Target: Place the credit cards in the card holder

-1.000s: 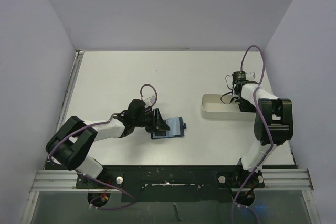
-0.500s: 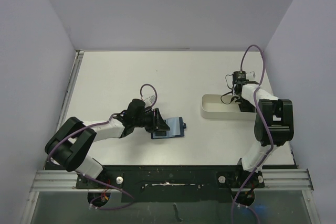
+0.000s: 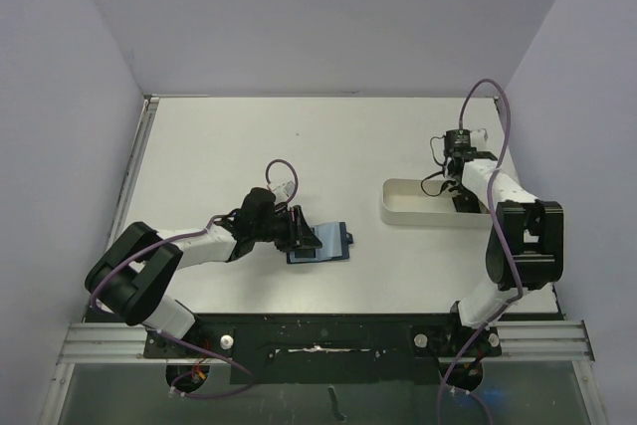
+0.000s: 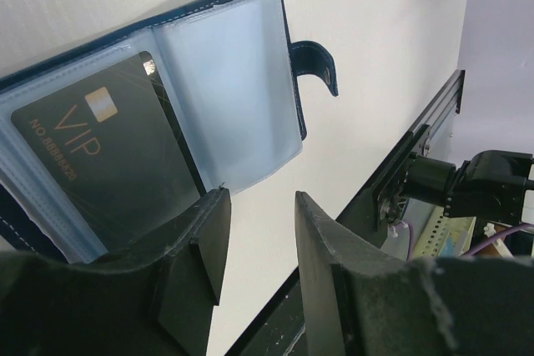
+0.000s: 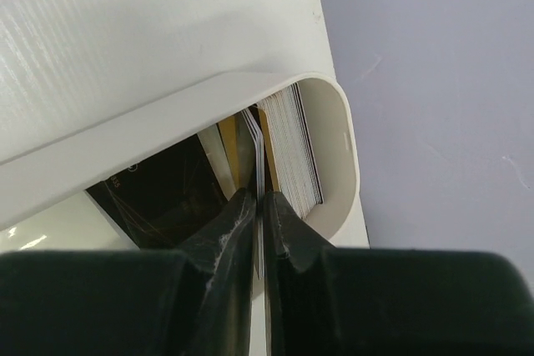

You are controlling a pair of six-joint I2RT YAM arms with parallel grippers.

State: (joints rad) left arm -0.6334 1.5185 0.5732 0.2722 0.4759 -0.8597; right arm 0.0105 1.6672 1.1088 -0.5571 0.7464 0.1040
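Observation:
The card holder [image 3: 330, 243] lies open on the table, navy outside with pale blue pockets [image 4: 234, 81]. A black VIP card [image 4: 100, 164] sits in its left pocket. My left gripper [image 3: 302, 230] stands open at the holder's near edge [image 4: 259, 202], one finger over the pocket's corner, with nothing between the jaws. My right gripper [image 3: 464, 196] reaches into the white tray [image 3: 408, 208] and is shut on a thin credit card [image 5: 254, 143] seen edge-on. More credit cards stand in a stack [image 5: 292, 143] at the tray's rounded end. A black one [image 5: 158, 193] lies flat beside a tan one [image 5: 227, 152].
The tray's rim [image 5: 167, 114] curves around the cards close to the right wall [image 5: 434, 81]. The table's near rail [image 4: 417, 147] runs just beyond the holder's strap tab [image 4: 317, 60]. Bare white table lies between holder and tray.
My right gripper has closed onto a card in the tray, and the right arm has shifted slightly toward the far right. The left arm and the holder have not moved.

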